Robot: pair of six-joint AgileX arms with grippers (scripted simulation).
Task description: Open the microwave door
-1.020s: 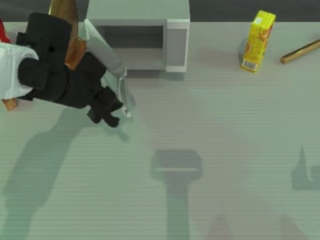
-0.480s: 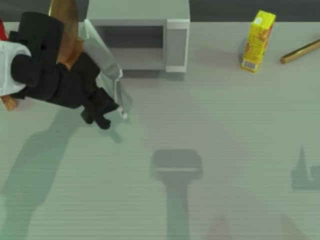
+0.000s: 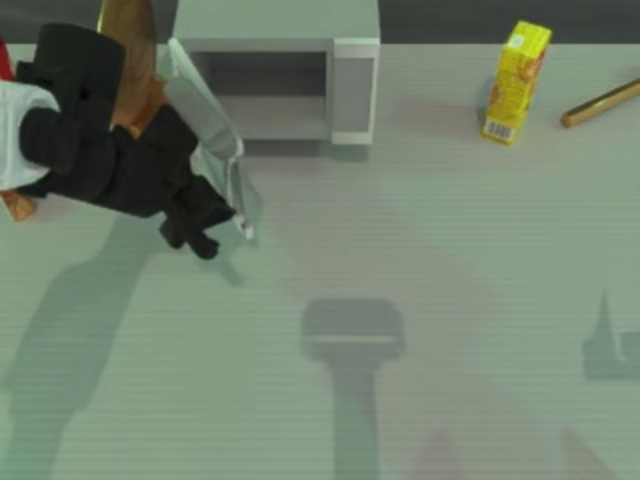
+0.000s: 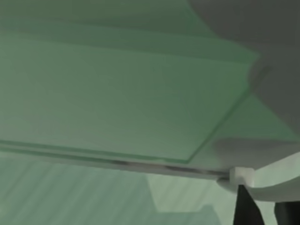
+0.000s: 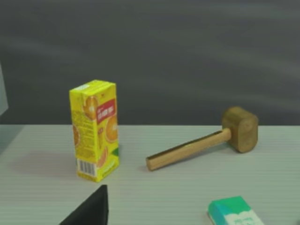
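Upper left of the top view: the left gripper (image 3: 200, 228) sits at the free edge of the microwave door (image 3: 205, 130), which stands swung well out from the oven front and runs from its hinge near the top of the frame down toward the frame's centre-left. The black wrist covers the contact; whether the fingers are clenched on the door edge or released cannot be told from either view. The left wrist view shows mostly the underside of the door's translucent window (image 4: 117, 98) and its white frame corner, very close to the lens.

Top centre: the microwave (image 3: 275, 25) stands at the far edge of the desk (image 3: 420, 300), cavity exposed, control strip on its right side. The door appears past halfway open.

Assessment of the step in hand: the remaining swing should follow an arc about the hinge, not a straight pull, so the contact does not slide off the free edge. Pull gently enough that the oven body does not shift on the desk. A brown object sits behind the arm at the upper left; the elbow should stay clear of it.

Upper right: a yellow juice carton (image 3: 517, 82) and a wooden mallet (image 5: 206, 140) lie well apart from the work. The right gripper is not identifiable; that arm is idle off the frame's right.
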